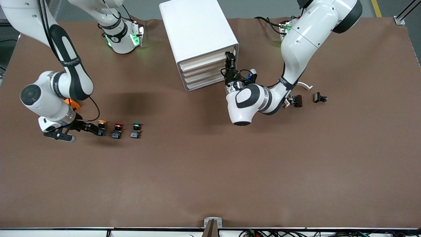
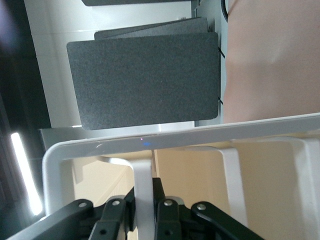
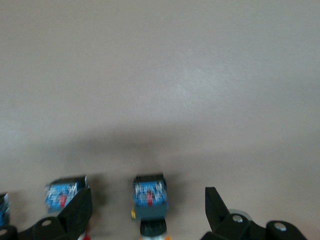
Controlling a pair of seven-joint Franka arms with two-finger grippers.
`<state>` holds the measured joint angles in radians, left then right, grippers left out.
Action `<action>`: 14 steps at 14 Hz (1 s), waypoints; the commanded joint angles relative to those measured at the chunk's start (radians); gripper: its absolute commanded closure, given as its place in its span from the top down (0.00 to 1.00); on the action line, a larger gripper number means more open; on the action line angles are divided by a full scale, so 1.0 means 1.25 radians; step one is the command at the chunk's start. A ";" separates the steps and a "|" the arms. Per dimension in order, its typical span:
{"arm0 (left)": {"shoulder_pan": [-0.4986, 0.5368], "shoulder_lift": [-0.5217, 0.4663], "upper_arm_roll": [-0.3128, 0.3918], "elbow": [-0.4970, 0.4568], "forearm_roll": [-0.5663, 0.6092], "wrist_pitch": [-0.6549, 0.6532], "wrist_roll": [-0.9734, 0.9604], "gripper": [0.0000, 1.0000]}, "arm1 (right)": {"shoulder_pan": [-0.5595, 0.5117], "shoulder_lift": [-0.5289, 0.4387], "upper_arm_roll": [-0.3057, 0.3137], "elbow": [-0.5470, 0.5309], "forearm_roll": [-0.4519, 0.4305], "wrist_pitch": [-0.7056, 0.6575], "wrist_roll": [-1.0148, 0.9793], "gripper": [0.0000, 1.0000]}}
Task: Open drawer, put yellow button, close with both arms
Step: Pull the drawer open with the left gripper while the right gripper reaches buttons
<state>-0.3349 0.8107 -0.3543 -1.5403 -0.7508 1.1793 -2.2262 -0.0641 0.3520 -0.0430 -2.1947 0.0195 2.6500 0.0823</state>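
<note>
The white cabinet [image 1: 197, 29] stands at the robots' side of the table. Its uppermost drawer [image 1: 203, 61] sits flush with the three lower ones. My left gripper [image 1: 230, 60] is at that drawer's front and is shut on its white handle [image 2: 142, 175], as the left wrist view [image 2: 144, 202] shows. The yellow button [image 1: 102, 125] stands toward the right arm's end, in a row with a red button [image 1: 117, 130] and a green button [image 1: 136, 130]. My right gripper [image 1: 95, 129] is open, still above the table, with the yellow button [image 3: 150, 192] below its jaws [image 3: 148, 200], untouched.
An orange object [image 1: 73, 104] lies partly hidden by the right arm. Small dark parts [image 1: 297, 100] [image 1: 319, 97] and a white curved piece [image 1: 306, 86] lie toward the left arm's end. The red button [image 3: 64, 194] sits just outside one right finger.
</note>
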 commanded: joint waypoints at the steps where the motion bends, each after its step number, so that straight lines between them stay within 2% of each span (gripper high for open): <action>1: 0.047 0.001 0.007 0.036 -0.013 -0.001 0.009 0.06 | 0.008 0.053 0.000 0.003 0.009 0.063 0.014 1.00; 6: 0.063 -0.002 0.064 0.050 -0.021 -0.001 0.004 0.06 | 0.007 0.057 0.000 -0.022 0.009 0.057 0.014 1.00; 14: 0.091 0.013 0.071 0.085 -0.037 -0.001 0.004 0.07 | 0.002 0.057 0.001 -0.036 0.009 0.007 0.015 1.00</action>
<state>-0.2373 0.8111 -0.2807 -1.4801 -0.7741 1.1640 -2.2360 -0.0565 0.4390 -0.0445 -2.2220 0.0195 2.6726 0.0906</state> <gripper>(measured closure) 0.903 0.000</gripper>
